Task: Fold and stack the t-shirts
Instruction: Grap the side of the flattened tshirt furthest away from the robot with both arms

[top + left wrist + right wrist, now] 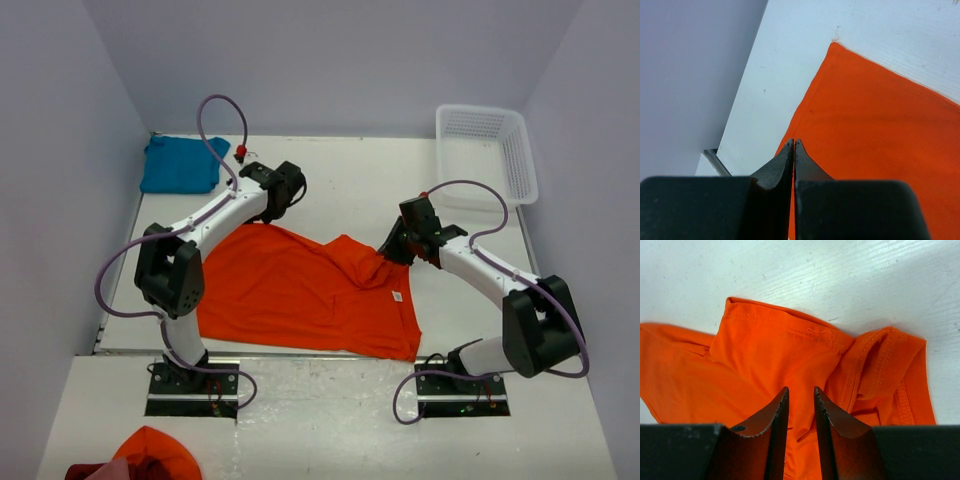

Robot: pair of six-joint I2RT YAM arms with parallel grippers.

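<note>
The orange t-shirt (300, 290) lies spread across the middle of the table, its white label (397, 296) near the right side. Its upper right part is bunched into folds, with a sleeve (890, 375) crumpled there. My right gripper (390, 250) (801, 390) stands over that bunched cloth. Its jaws are apart, with orange fabric showing in the gap. My left gripper (290, 190) (794, 142) is shut with nothing in it. It hovers at the shirt's (880, 130) far left edge. The teal-blue t-shirt (182, 165) lies folded in the back left corner.
A white plastic basket (485, 150) stands at the back right. A heap of orange and red cloth (150, 455) lies in front of the left arm's base. Walls close the table on the left, back and right.
</note>
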